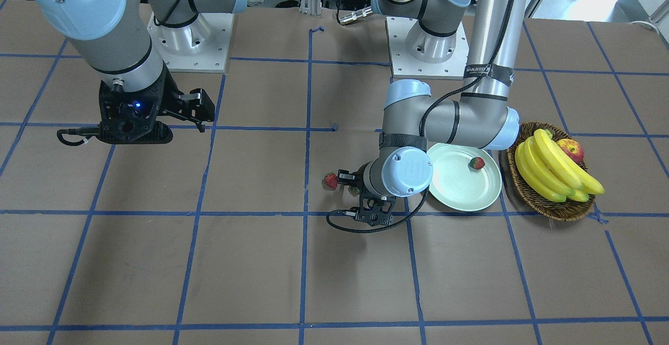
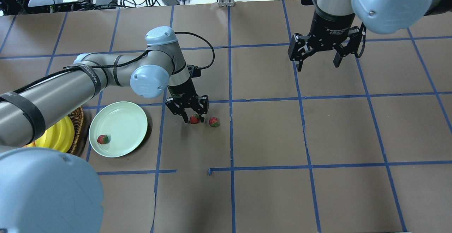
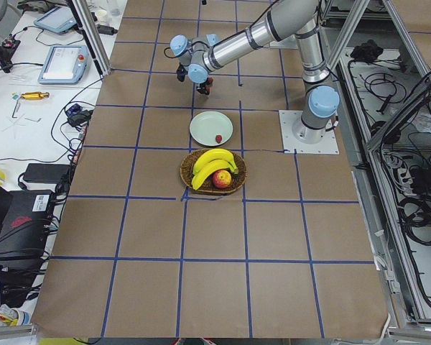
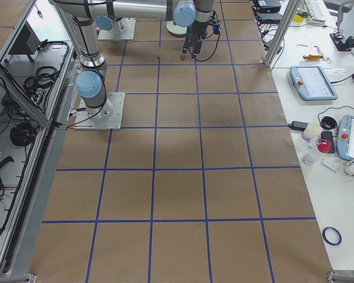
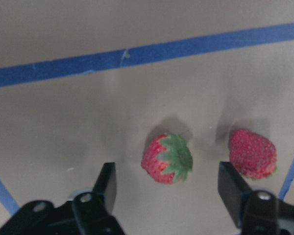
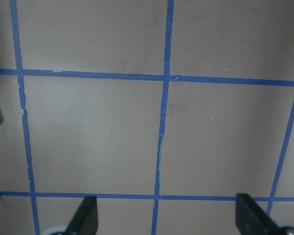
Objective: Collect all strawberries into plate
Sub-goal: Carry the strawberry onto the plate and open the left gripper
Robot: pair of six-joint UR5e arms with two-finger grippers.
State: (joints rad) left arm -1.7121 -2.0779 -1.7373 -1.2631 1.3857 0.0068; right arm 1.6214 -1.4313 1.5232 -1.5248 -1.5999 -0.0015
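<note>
My left gripper (image 2: 192,117) is open and low over the table, its fingers on either side of a red strawberry (image 2: 194,119) with a green cap. The left wrist view shows this strawberry (image 5: 167,159) lying between the fingertips (image 5: 106,185), not touched. A second strawberry (image 2: 214,121) lies on the table just outside the gripper, to its right (image 5: 252,153). A third strawberry (image 2: 102,139) lies in the pale green plate (image 2: 123,121), which stands to the left of the gripper. My right gripper (image 2: 317,61) is open and empty, held above the table far to the right.
A wicker basket (image 1: 555,210) with bananas (image 1: 549,170) and an apple (image 1: 571,149) stands right beside the plate (image 1: 460,191), on the side away from the gripper. Blue tape lines grid the brown table cover.
</note>
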